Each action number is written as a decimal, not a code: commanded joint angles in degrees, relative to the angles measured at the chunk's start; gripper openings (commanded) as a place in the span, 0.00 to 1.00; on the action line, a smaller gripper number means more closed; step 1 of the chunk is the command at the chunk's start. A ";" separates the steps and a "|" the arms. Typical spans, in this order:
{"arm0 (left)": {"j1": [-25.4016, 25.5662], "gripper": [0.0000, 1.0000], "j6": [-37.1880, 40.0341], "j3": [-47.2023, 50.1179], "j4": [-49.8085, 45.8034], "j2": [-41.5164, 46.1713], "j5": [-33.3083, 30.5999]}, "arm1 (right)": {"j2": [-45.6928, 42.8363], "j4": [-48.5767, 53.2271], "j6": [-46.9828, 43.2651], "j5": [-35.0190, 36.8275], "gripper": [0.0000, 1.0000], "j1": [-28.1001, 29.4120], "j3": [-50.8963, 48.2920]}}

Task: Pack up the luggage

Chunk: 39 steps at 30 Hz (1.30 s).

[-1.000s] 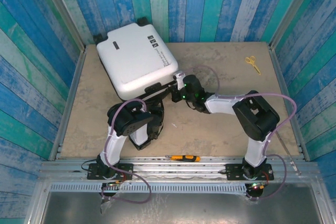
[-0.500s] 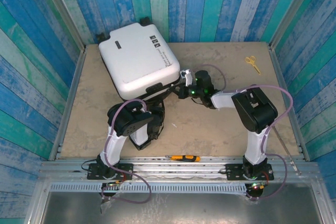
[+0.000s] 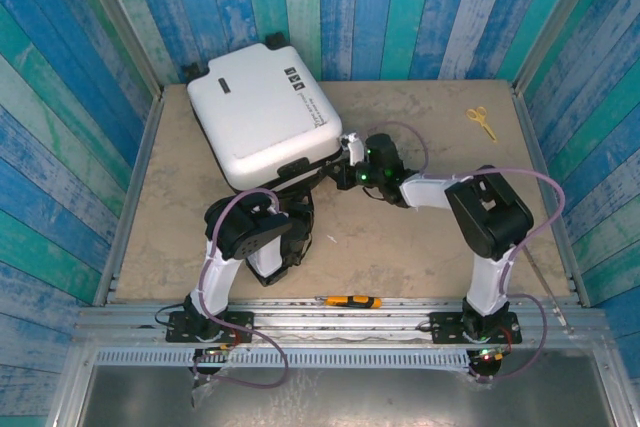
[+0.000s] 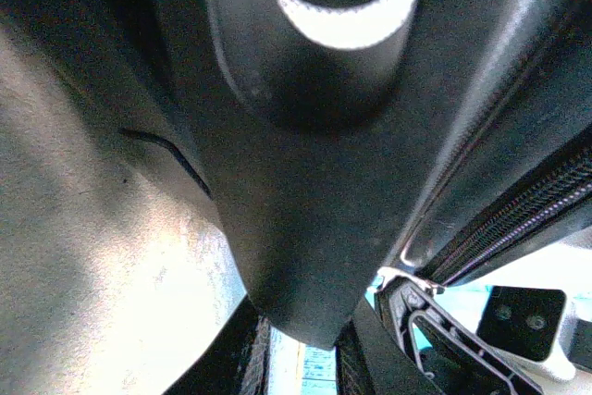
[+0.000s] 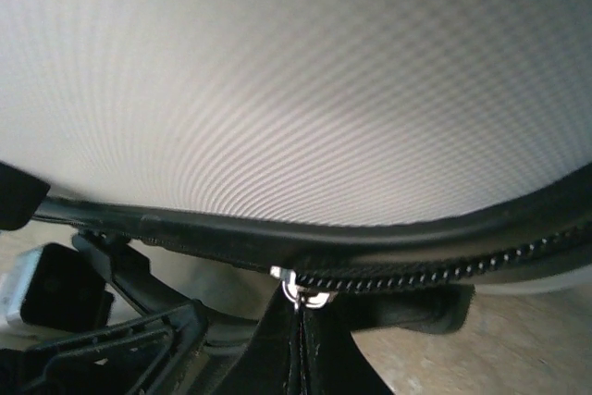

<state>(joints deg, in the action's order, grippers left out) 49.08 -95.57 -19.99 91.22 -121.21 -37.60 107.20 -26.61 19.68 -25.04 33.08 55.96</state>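
Drawn a little rightwards since the earlier frame, the right gripper point(image 3: 345, 150) is set against the near right corner of the luggage point(image 3: 255, 117), which is turned slightly. Its fingers are closed together on the zip pull point(image 5: 301, 295), just below the white shell. The left gripper point(image 4: 301, 358) is tucked under the luggage's near edge, against black trim point(image 4: 305, 182); whether it is clamped cannot be told. The luggage lies closed on the table point(image 3: 430, 117).
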 commanded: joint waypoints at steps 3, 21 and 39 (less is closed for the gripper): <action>1.65 0.00 2.79 5.99 -16.33 -6.77 10.30 | -4.05 15.89 -11.54 10.82 0.00 -0.12 4.37; 1.43 0.00 -0.65 15.24 -20.89 1.66 5.40 | -7.01 32.24 -27.49 22.95 0.00 -5.12 7.46; 0.88 0.00 5.03 17.24 -32.02 14.58 10.79 | 0.82 37.86 -30.23 15.40 0.00 -10.84 21.57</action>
<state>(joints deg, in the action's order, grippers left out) 49.67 -97.89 -4.73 84.51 -104.68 -30.76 108.99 8.78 -11.38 -9.82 22.06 77.34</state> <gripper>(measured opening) 0.199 0.043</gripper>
